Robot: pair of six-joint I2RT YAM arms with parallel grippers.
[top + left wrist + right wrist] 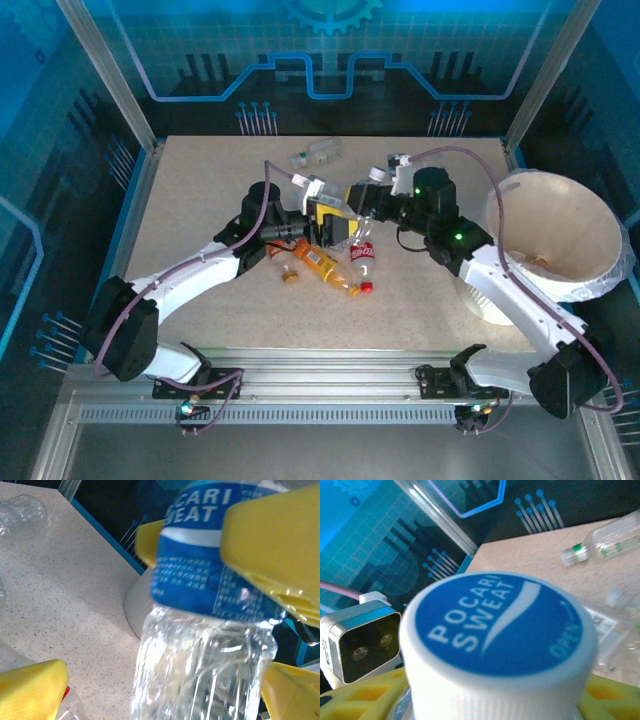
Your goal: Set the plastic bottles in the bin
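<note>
My right gripper (352,205) is clamped on the bottle (200,575) just under its cap at desk centre, my left gripper (318,225) spread open round its body, so I'd clear left first, then swing to the bin (560,215) at 3 o'clock.

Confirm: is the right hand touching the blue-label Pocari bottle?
Touching. In the left wrist view, yellow fingers of the right hand press against the blue label of the bottle, one on each side.
</note>
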